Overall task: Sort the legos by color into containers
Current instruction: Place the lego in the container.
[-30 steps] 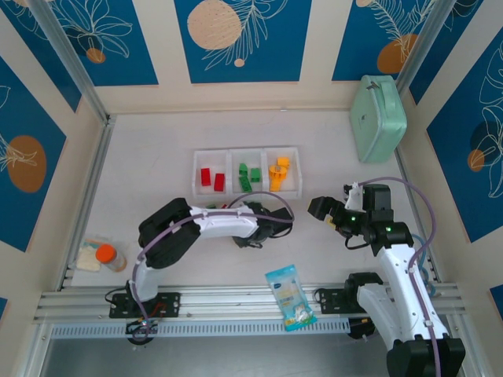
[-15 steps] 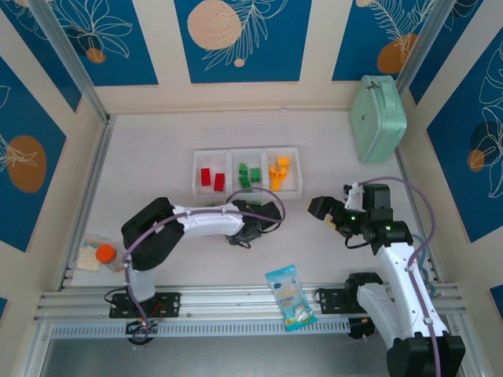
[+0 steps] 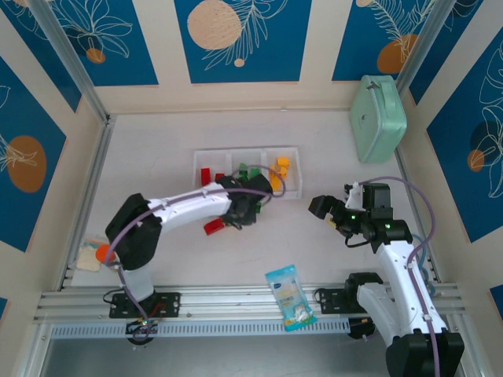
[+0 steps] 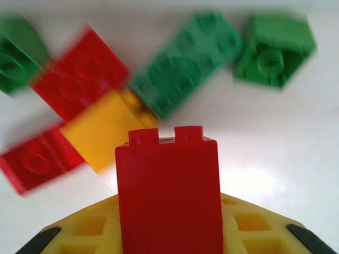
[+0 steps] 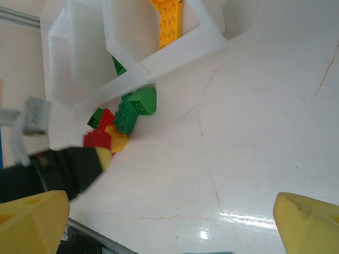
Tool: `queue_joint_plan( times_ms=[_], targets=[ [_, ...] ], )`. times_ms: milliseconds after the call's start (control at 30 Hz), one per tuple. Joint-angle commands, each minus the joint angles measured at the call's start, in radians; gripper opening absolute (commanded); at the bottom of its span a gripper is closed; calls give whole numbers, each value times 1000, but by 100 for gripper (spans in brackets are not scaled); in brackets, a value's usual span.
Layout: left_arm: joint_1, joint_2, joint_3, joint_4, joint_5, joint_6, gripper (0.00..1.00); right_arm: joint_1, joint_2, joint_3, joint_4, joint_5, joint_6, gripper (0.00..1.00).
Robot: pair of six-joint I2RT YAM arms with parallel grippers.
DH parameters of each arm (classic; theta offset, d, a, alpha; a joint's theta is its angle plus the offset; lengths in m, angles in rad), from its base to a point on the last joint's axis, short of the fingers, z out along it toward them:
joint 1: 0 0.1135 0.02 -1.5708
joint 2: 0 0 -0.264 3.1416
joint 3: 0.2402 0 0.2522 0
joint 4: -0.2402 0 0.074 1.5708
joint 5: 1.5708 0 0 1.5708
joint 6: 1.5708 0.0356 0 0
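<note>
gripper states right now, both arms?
Left gripper: closed on a red brick.
Right gripper: open, holding nothing.

A pale, glossy tabletop (image 3: pixel 157 157) is being enclosed by blue wall panels (image 3: pixel 275 47) printed with white leaves and peach discs. Silver aluminium rails (image 3: pixel 236 298) are being seen along its near edge, and light is being reflected off it.

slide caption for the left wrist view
Left gripper clamps a red lego; loose red, green and yellow legos lie beyond.
</note>
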Motion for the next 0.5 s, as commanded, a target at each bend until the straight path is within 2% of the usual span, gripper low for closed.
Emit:
queue_joint_plan(
  times_ms=[0, 167, 300, 467],
  targets=[
    [93, -60, 61, -69, -10, 129, 26, -7, 2, 16, -14, -2, -16, 99],
    [241, -63, 139, -83, -24, 218, 27, -9, 0, 14, -17, 1, -17, 99],
    [364, -5, 196, -53, 29, 261, 27, -11, 2, 17, -20, 0, -20, 99],
    [441, 112, 295, -31, 91, 317, 27, -12, -7, 25, -40, -3, -22, 99]
  ],
)
